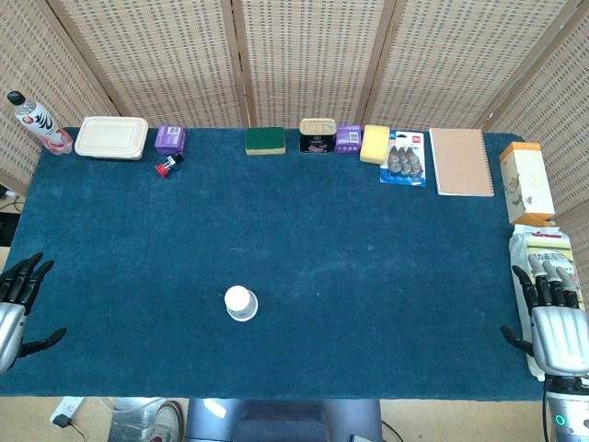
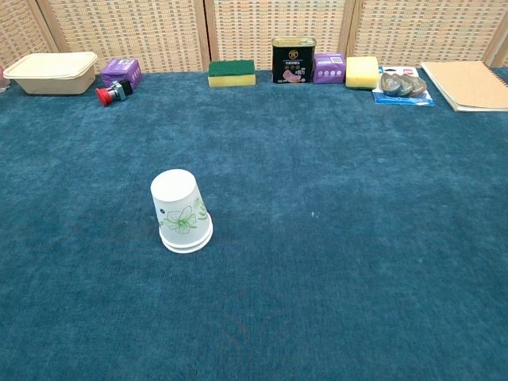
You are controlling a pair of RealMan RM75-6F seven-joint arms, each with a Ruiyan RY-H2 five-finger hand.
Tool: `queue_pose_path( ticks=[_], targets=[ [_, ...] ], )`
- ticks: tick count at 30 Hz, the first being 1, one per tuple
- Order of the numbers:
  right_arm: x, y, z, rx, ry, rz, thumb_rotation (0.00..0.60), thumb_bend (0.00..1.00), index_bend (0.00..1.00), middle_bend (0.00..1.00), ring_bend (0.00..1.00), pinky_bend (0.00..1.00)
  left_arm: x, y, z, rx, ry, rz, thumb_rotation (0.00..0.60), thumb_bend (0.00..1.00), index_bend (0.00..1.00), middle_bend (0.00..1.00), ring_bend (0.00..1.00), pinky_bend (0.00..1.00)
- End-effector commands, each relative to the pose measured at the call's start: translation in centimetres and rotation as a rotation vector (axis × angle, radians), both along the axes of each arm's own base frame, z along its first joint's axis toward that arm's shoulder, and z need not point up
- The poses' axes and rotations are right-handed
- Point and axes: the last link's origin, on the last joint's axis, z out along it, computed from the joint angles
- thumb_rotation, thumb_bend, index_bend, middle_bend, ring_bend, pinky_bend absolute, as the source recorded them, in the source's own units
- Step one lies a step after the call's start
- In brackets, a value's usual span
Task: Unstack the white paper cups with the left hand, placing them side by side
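Note:
A stack of white paper cups point(image 1: 241, 303) with a green flower print stands upside down on the blue cloth, near the front and a little left of the middle; the chest view shows the stacked cups point(image 2: 181, 212) with two rims at the bottom. My left hand point(image 1: 17, 301) hovers at the table's left edge, far from the cups, fingers spread and holding nothing. At the right edge my right hand point(image 1: 554, 318) hovers above the table, fingers apart and empty. Neither hand shows in the chest view.
Along the back edge stand a bottle point(image 1: 37, 122), a beige lunch box point(image 1: 111, 137), a purple box point(image 1: 170, 139), a red-capped item point(image 1: 167, 166), a green sponge point(image 1: 265, 140), a tin point(image 1: 316, 135), a yellow sponge point(image 1: 375, 144), a notebook point(image 1: 460, 161) and an orange box point(image 1: 526, 181).

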Motion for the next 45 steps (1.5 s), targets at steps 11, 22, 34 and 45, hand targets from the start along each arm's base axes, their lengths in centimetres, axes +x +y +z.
queue_pose_path(
  ticks=[11,22,34,45],
  targets=[
    [-0.1,0.3,0.9,0.0,-0.053,0.007,0.6,0.04,0.12,0.01,0.0,0.0,2.1,0.8,-1.3,-0.081,-0.001,-0.016,0.6,0.09,0.0,0.04,0.04,0.11],
    [-0.2,0.5,1.8,0.004,-0.098,0.01,0.6,0.04,0.12,0.01,0.0,0.0,9.6,4.8,-3.9,-0.206,0.105,-0.109,0.6,0.09,0.0,0.48,0.46,0.55],
    [-0.4,0.4,2.0,0.016,-0.12,0.0,0.6,0.04,0.12,0.01,0.0,0.0,13.7,8.0,-8.5,-0.311,0.131,-0.122,0.6,0.09,0.0,0.0,0.0,0.15],
    [-0.7,0.2,2.2,0.024,-0.142,-0.007,0.6,0.04,0.12,0.0,0.0,0.0,17.2,9.8,-12.9,-0.462,0.087,-0.181,0.6,0.09,0.0,0.0,0.0,0.12]
  ],
)
